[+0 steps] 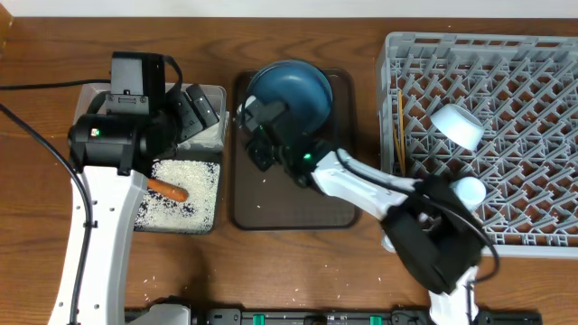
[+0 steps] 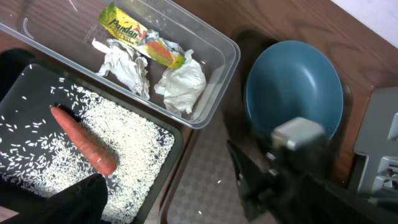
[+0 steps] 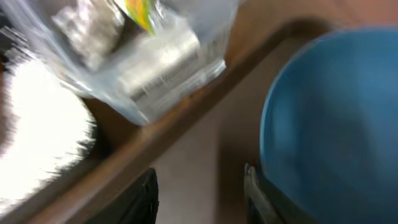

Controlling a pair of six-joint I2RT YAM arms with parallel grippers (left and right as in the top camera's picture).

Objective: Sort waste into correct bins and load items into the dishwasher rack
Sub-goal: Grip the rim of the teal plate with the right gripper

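The blue plate lies at the far end of the brown tray. My right gripper is open at the plate's left rim. In the right wrist view its fingers straddle bare tray, with the plate just outside the right finger. My left gripper hovers open over the bins. The clear tub holds the wrapper, foil and paper. The black tray holds rice and the carrot.
The grey rack at the right holds the white bowl, the light blue cup and the chopsticks. A few rice grains lie on the brown tray and on the table near the front left. The pinkish cup is hidden.
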